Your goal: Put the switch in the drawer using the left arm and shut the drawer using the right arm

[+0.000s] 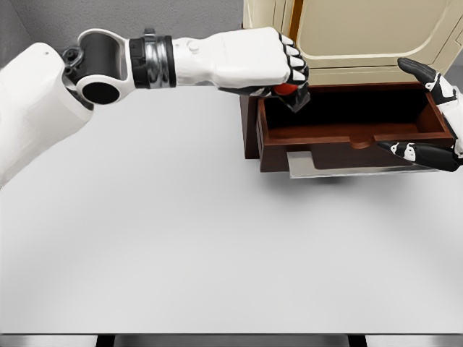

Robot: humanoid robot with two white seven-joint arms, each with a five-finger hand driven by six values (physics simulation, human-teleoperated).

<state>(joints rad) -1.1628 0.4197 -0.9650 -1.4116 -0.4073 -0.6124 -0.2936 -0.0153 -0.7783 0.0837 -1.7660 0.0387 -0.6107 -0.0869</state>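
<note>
We see a broad, pale grey table point(188, 246) filling most of the view, its near edge running along the bottom. A grey wall point(145, 18) rises behind it. At the far right stands a cream cabinet point(362, 32), and below it a dark brown drawer point(347, 130) is pulled open over the table. Our left hand point(264, 65) reaches across from the left, fingers curled tight around the switch point(287, 90), a red and dark object held over the drawer's left end; its shape is mostly hidden. Our right hand point(434, 116) shows at the right edge, fingers spread, bracketing the drawer's right end.
</note>
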